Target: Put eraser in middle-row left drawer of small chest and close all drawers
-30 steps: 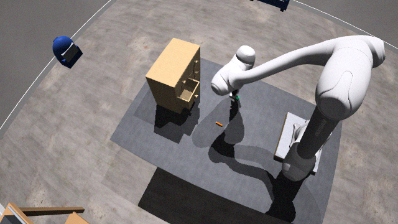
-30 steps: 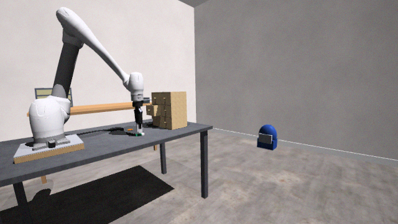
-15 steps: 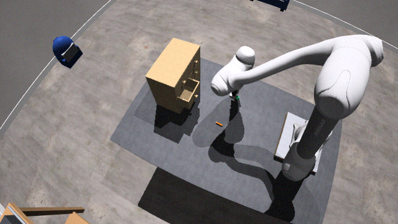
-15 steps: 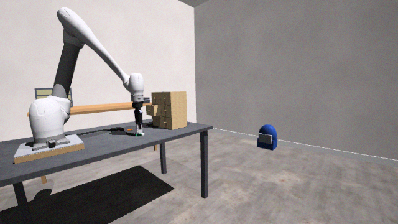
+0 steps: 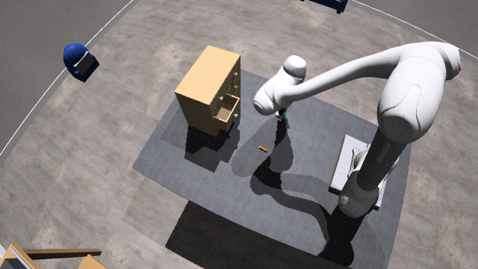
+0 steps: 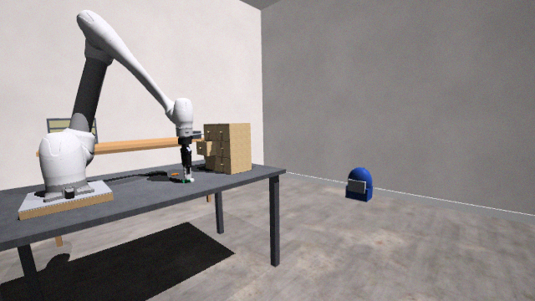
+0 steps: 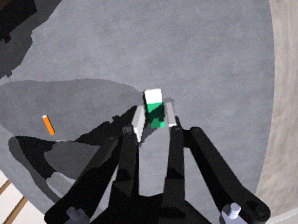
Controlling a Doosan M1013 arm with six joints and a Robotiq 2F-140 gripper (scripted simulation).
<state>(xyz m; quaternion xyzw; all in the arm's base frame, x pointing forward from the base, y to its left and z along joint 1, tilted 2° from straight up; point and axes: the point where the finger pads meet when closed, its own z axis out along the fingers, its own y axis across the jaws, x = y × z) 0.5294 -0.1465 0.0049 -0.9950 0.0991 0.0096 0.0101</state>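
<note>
The chest (image 5: 209,75) (image 6: 241,146) stands upright at the end of the worktop (image 5: 209,187) (image 6: 146,205) (image 7: 215,60) opposite the arm (image 5: 414,86) (image 6: 134,63), near the short edge, with its drawer fronts facing the arm. The left drawer (image 5: 232,111) (image 6: 201,147) of its middle row is pulled out, and its inside shows from above; the other drawer fronts that can be seen look pushed in.

The eraser (image 5: 285,117) (image 6: 185,181) (image 7: 155,107), green with a white end, lies on the worktop between the chest and the arm's foot, outside the drawer. From above, it is nearer the upper long edge than the lower one.

The gripper (image 5: 281,114) (image 6: 188,176) (image 7: 155,112) points down over the eraser, its fingers parted by a narrow gap and not clamped on anything. In the wrist view the fingertips stand on either side of the eraser's green part, while the white end reaches out past them. Whether either fingertip touches it cannot be told.

The orange stick (image 5: 263,149) (image 6: 175,174) (image 7: 48,125) lies well apart from the eraser, farther from the upper long edge as seen from above.
</note>
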